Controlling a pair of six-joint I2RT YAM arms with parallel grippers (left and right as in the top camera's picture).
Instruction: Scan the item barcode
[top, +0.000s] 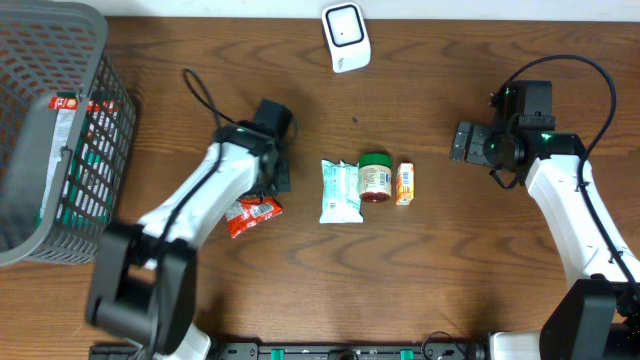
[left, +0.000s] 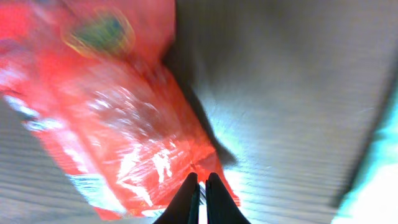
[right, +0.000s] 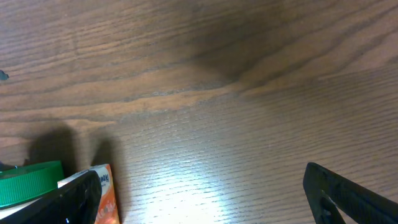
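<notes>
To the right of the basket (top: 60, 130), the red packet (top: 252, 214) lies on the surface. The left claw (left: 199, 178) is fully closed, with its tips at the packet's thin edge, which it does not hold yet. I judge the packet to be light, soft and crinkly, with slippery film. The sealed edge is the best place to hold it, because the middle would crush. It may hang and twist under the scanner (top: 346, 37). At the right, the right claw (right: 200, 177) stands wide open and holds nothing.
</notes>
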